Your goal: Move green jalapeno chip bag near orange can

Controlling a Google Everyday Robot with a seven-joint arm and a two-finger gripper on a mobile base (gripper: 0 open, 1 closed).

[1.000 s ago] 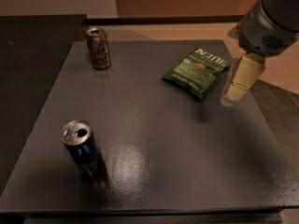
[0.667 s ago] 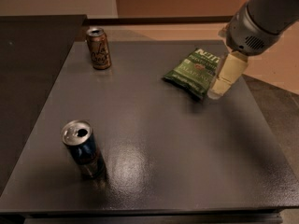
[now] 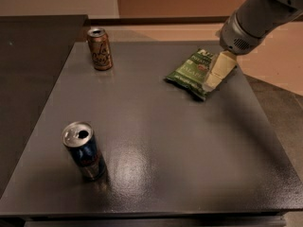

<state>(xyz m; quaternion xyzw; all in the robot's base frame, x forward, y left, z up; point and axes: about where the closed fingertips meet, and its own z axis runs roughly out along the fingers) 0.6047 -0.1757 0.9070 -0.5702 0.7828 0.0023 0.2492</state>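
Jaws now over diagonal chip bag

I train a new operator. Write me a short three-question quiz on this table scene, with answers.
1. How many cans stand upright on the table?
2. True or false: the orange can and the green jalapeno chip bag are apart.
3. Where is the claw? A) at the bag's right edge B) above the orange can C) at the table's near left corner
Key: 1 two, the orange can and the dark blue can; 2 true; 3 A.
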